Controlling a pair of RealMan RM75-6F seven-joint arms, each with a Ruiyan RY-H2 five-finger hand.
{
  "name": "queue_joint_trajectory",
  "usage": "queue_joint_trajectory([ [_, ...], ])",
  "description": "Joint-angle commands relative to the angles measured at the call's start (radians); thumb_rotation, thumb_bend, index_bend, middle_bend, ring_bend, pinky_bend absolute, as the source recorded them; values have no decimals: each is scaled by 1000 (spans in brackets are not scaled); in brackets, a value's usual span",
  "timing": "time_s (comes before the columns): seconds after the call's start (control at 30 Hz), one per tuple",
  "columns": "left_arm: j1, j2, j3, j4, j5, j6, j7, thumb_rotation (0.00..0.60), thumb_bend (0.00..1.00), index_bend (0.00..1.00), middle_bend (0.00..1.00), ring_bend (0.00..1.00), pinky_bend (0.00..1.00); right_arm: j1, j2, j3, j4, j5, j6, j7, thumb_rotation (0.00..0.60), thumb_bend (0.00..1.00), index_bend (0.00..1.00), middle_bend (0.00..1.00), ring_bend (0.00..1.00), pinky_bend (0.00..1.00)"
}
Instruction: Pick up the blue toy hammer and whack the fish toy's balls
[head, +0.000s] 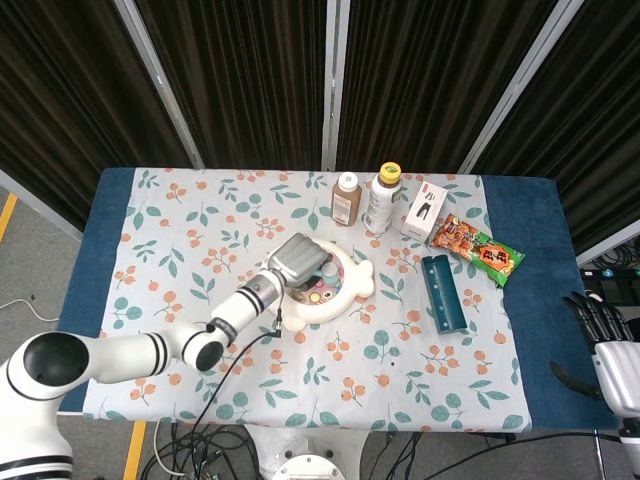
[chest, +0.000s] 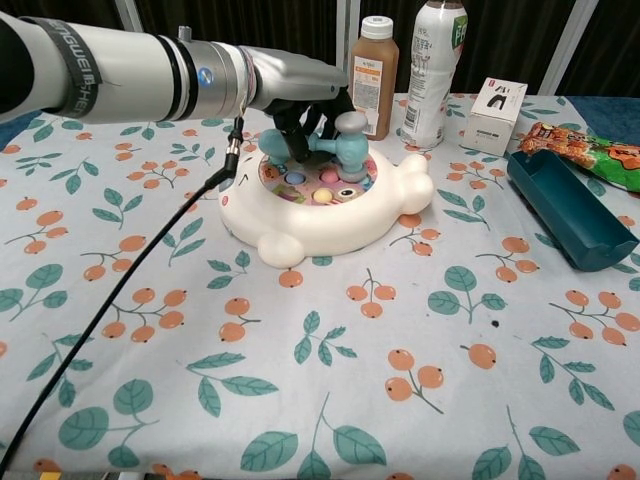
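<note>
White plastic forms the fish toy (chest: 325, 215), which we see sitting near the middle of the floral tablecloth (chest: 300, 380); its round top holds the coloured balls (chest: 322, 188). Our left hand (chest: 300, 105) reaches over the toy from the left, dark fingers (chest: 285, 125) curled around the handle of the blue hammer (chest: 335, 145). The handle lies roughly level and the grey-topped hammer head points down, touching or just above the balls at the far right part of the ring; we cannot tell which. In the head view the same left hand (head: 298, 258) covers the left part of the toy (head: 335, 290), and only a bit of the hammer (head: 327, 269) shows beside it. A black cable (chest: 130, 270) hangs from the left forearm and trails across the cloth.

Our right hand (head: 610, 350) shows only in the head view, off the table's right edge, well apart from the toy. Its dark fingers (head: 590, 315) are spread slightly and hold nothing.

Behind the toy stand a brown bottle (chest: 374, 76) and a white bottle (chest: 436, 70), just beside each other. To their right we see a small white box (chest: 497, 115), then a snack packet (chest: 590, 150) and a dark teal tray (chest: 568, 208) lying near the cloth's right side.
</note>
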Motion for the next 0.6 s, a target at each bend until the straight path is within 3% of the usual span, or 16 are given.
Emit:
queue_joint_trajectory([
  [0.03, -3, 13, -2, -18, -8, 8, 6, 600, 620, 600, 632, 525, 638, -2, 0, 0, 0, 0, 2, 0, 600, 136, 0, 63, 0, 0],
  [0.37, 7, 87, 13, -107, -30, 35, 28, 600, 620, 601, 632, 525, 638, 0, -2, 1, -2, -8, 3, -4, 600, 136, 0, 63, 0, 0],
  [0.6, 3, 78, 36, -95, -56, 32, 46, 600, 620, 600, 632, 525, 638, 1, -1, 0, -5, -8, 0, -7, 600, 136, 0, 63, 0, 0],
])
